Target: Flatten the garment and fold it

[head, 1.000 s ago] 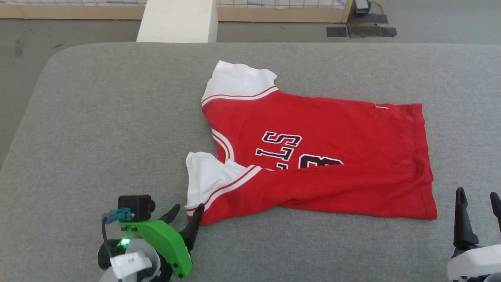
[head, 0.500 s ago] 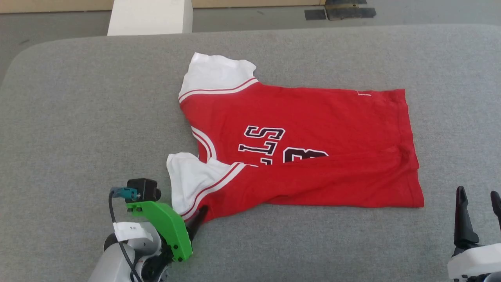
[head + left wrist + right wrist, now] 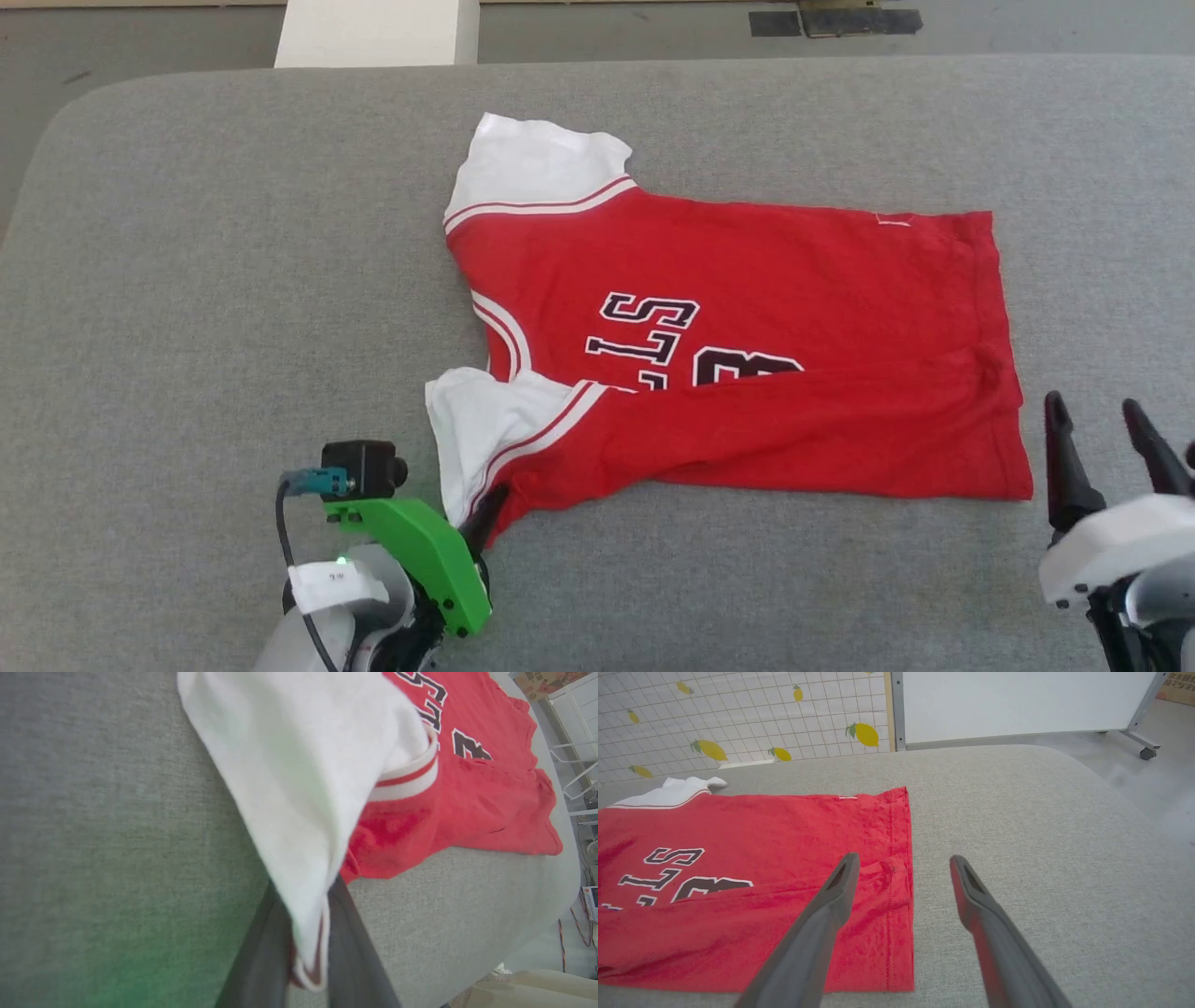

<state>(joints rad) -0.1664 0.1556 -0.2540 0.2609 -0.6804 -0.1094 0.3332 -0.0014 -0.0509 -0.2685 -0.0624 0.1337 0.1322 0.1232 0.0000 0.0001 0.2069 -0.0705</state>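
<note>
The garment [image 3: 747, 308], a red jersey with white sleeves and black lettering, lies sideways on the grey table [image 3: 233, 280], its near long edge folded over itself. My left gripper [image 3: 478, 515] is shut on the hem of the near white sleeve [image 3: 467, 429]. In the left wrist view the sleeve [image 3: 299, 779] hangs pinched between the two dark fingers [image 3: 355, 952]. My right gripper [image 3: 1094, 415] stands open just right of the shirt's bottom hem, near its front corner. In the right wrist view its gripper [image 3: 903, 861] hovers short of the hem [image 3: 899, 858], with nothing between the fingers.
A white block [image 3: 373, 33] stands beyond the table's far edge. A lemon-patterned tiled wall [image 3: 738, 714] and a white board on wheels [image 3: 1017, 704] stand past the table. Bare grey cloth surrounds the shirt on all sides.
My left gripper has closed on the near sleeve's hem. My right gripper has moved forward and left, closer to the shirt's bottom hem. The head camera has shifted.
</note>
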